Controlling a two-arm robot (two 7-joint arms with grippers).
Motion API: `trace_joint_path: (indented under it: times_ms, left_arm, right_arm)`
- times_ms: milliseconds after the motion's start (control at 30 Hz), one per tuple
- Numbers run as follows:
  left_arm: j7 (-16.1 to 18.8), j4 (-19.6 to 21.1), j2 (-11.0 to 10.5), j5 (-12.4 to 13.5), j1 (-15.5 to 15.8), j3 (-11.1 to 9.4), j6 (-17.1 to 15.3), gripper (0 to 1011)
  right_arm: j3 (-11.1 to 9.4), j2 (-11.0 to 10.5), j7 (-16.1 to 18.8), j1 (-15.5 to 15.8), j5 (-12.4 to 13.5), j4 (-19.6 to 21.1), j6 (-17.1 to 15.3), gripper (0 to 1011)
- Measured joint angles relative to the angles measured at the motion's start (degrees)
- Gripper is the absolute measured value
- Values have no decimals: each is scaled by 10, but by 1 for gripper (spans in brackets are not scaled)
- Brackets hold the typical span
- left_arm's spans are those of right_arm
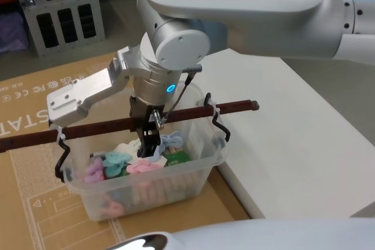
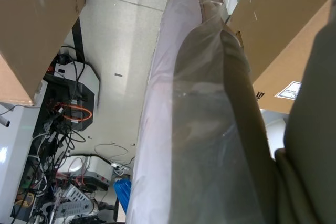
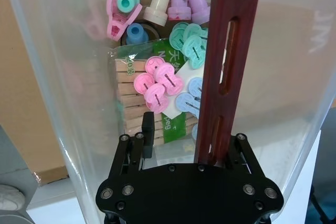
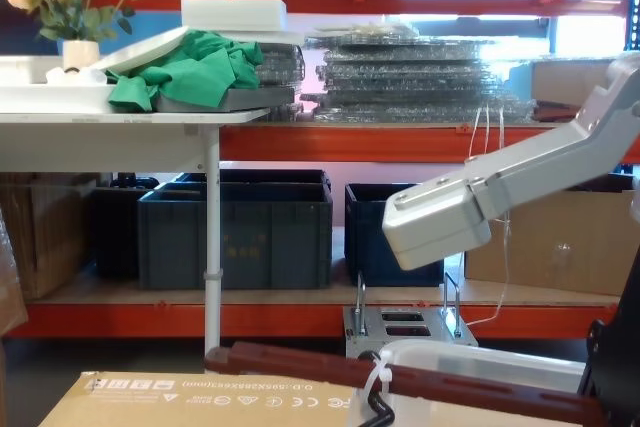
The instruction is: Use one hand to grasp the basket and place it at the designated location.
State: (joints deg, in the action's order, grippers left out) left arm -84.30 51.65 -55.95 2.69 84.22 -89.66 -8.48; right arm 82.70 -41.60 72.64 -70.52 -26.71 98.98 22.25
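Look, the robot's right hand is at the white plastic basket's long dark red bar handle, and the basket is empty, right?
Not empty. The white plastic basket holds colourful plastic clips and wooden pegs, as the right wrist view shows. The right hand is indeed at its dark red bar handle.

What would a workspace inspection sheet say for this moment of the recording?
Surface: brown cardboard beside a white table.
Job's things: basket on the cardboard, handle raised.
Clutter: pastel clips and wooden pegs inside the basket; grey metal box behind.
Grippers: right gripper open at the handle, one finger clear of it.
Cables: thin cable at the right wrist; cable tangle on the floor.
Surroundings: shelving with dark blue crates, green cloth.
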Motion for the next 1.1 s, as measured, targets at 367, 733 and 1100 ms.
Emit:
trace_joint_path:
  times_ms: [367, 733, 1100]
  left_arm:
    - [0, 0, 0, 0, 0, 0, 0, 0]
    - [0, 0, 0, 0, 0, 0, 0, 0]
    - [0, 0, 0, 0, 0, 0, 0, 0]
  right_arm:
    - [-8, -1, -3, 5, 0, -2, -1, 889]
    - [-1, -3, -7, 18, -13, 9, 14, 1000]
    - [1, 2, -6, 21, -25, -1, 6, 1000]
